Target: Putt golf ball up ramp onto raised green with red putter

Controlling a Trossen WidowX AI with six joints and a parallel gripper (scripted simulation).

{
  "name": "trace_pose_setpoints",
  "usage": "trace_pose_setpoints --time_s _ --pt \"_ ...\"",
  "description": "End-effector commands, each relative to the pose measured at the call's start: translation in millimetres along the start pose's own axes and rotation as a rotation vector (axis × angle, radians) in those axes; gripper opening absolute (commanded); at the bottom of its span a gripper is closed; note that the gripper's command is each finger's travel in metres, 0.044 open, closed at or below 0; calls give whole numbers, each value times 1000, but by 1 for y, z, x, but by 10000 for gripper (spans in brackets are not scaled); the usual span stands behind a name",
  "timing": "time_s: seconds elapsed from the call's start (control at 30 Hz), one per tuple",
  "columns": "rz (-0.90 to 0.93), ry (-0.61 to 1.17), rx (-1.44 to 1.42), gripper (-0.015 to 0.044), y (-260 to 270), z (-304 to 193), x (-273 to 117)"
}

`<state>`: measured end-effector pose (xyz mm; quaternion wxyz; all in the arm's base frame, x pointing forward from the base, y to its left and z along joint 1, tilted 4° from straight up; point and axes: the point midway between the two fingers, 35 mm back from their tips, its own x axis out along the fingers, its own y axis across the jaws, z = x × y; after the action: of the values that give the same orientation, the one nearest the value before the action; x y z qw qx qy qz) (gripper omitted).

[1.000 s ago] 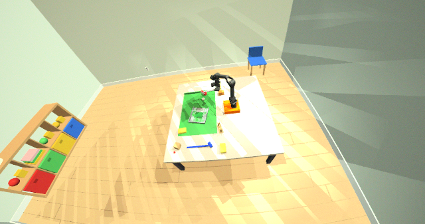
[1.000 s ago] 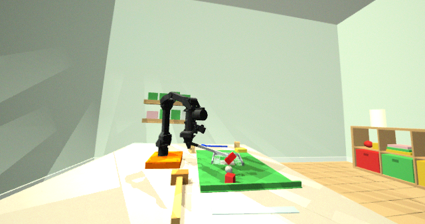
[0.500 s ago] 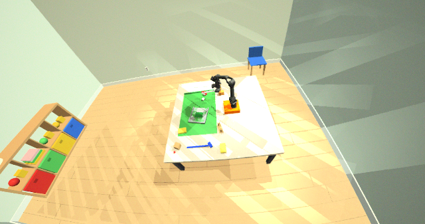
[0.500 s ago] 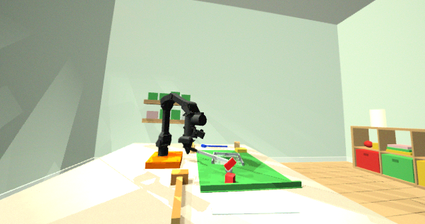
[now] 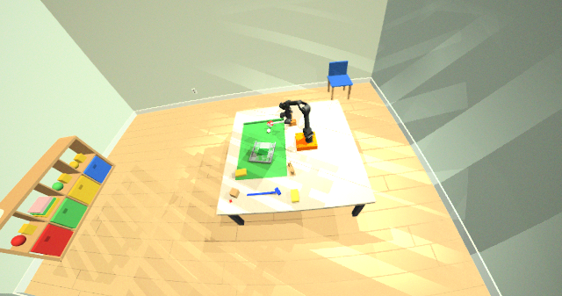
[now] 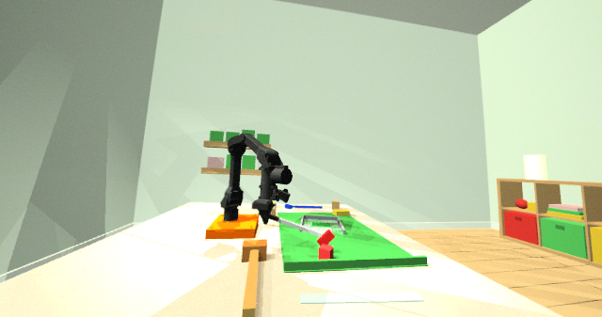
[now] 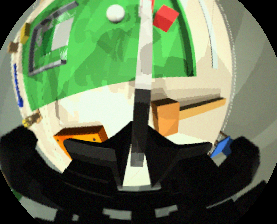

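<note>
Red putter (image 7: 143,63) grip end hides inside the clamped end effector (image 7: 138,163).

On the table (image 5: 334,173) we find the mat (image 5: 250,147) left of the arm base (image 5: 306,142) in the top view. The ramp (image 5: 262,152) sits mid-mat. The golf ball (image 5: 269,130) lies behind it, beside the putter (image 5: 277,122) head.
</note>
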<state>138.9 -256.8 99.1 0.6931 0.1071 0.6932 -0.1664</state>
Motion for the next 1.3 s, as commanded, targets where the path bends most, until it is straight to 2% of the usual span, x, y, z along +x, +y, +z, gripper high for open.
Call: trace_pose_setpoints --time_s 0.0,0.27,1.03,1.1,1.27 --pt "-1 -3 -2 0 0 0 7" --pt "-1 -3 -2 0 0 0 19" --pt "4 4 1 0 -6 -1 19" --pt "4 3 1 0 3 1 19" --pt "7 -1 0 0 67 6 18"
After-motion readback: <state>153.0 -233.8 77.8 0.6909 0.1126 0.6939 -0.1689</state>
